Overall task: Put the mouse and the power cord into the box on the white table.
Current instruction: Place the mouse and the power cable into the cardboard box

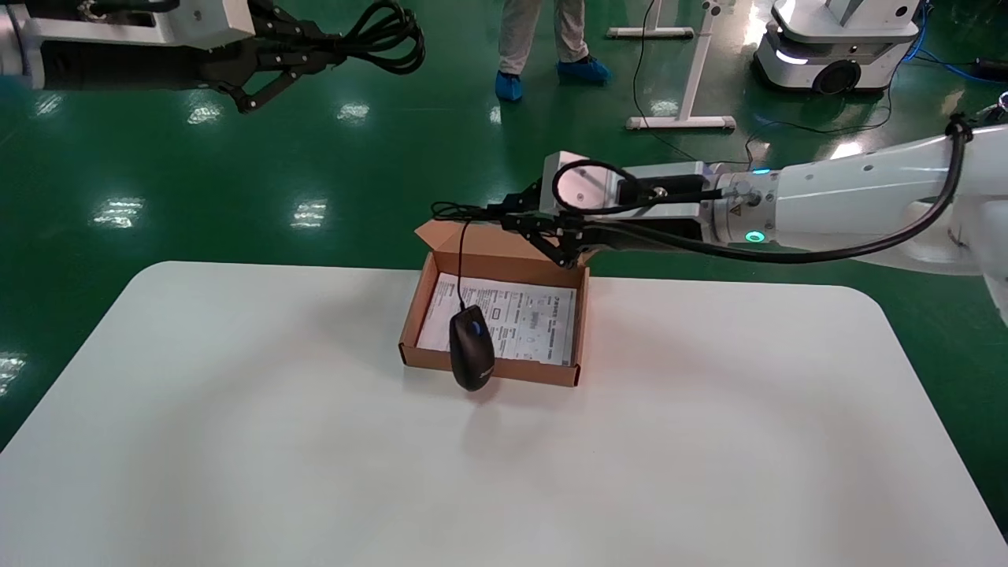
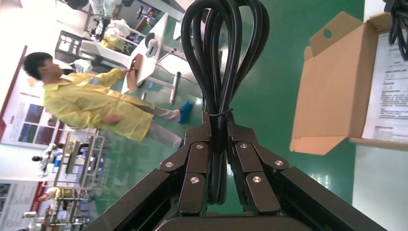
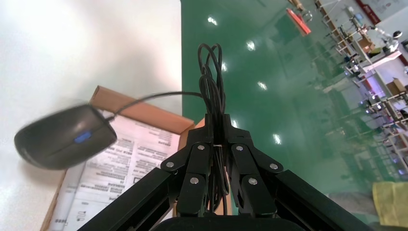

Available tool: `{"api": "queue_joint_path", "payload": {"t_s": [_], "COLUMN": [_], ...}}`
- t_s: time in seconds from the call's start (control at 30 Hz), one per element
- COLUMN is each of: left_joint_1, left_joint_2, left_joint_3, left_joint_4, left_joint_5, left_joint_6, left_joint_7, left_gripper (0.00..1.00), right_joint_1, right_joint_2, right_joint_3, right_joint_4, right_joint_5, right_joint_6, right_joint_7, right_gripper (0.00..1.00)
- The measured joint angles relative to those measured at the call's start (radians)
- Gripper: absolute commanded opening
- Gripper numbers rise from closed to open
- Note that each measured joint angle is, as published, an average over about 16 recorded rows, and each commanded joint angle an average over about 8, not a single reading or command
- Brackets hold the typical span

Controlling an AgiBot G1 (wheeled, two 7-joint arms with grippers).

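- The worktop (image 1: 236, 441), the white table of the task, is nearest; on it sits the box (image 1: 491, 367), lid flap folded back on its far side and a printed sheet (image 1: 520, 319) lining its floor.
- The mouse (image 1: 472, 347) dangles by its thin wire (image 1: 460, 260) over the box's near wall; whether it touches the cardboard I cannot tell.
- The step in hand, as I judge it, is lowering the mouse inside. It would go best if the mouse were carried a little farther from the robot first, so it clears the near wall and lands on the sheet, then lowered slowly to damp any swing before release.
- Above the box's far edge, the right gripper (image 1: 543, 224) is pressed together on the bundled wire alone, not on the mouse body.
- Farthest off, high over the green floor (image 1: 236, 197) to the left, the left gripper (image 1: 303, 55) is clamped on the power cord (image 1: 386, 35), its loops jutting past the fingertips, waiting its turn.
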Motion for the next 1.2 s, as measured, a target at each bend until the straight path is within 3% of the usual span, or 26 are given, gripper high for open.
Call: {"api": "queue_joint_path", "payload": {"t_s": [0.43,0.83,1.2], "left_joint_1": [0.006,0.000,-0.008], "left_joint_2": [0.033,0.040,0.043], "left_joint_3": [0.000,0.002,0.009], "left_joint_4": [0.079,0.111,0.122], "left_joint_5": [-0.002,0.001,0.011], "left_joint_6": [0.022,0.041,0.055], "left_joint_7": [0.032,0.039,0.037], "left_gripper": [0.00,0.00,0.00], "right_joint_1": [0.019,-0.038,-0.100], "right_joint_2": [-0.010,-0.031,-0.056], "right_joint_3": [0.008,-0.026,-0.050], "right_joint_4": [-0.045,-0.053,-0.010], "right_joint_5": [0.012,-0.037,-0.064], "right_joint_6": [-0.004,-0.004,0.109], "right_joint_7": [-0.012,-0.064,-0.098], "right_gripper": [0.00,0.00,0.00]}}
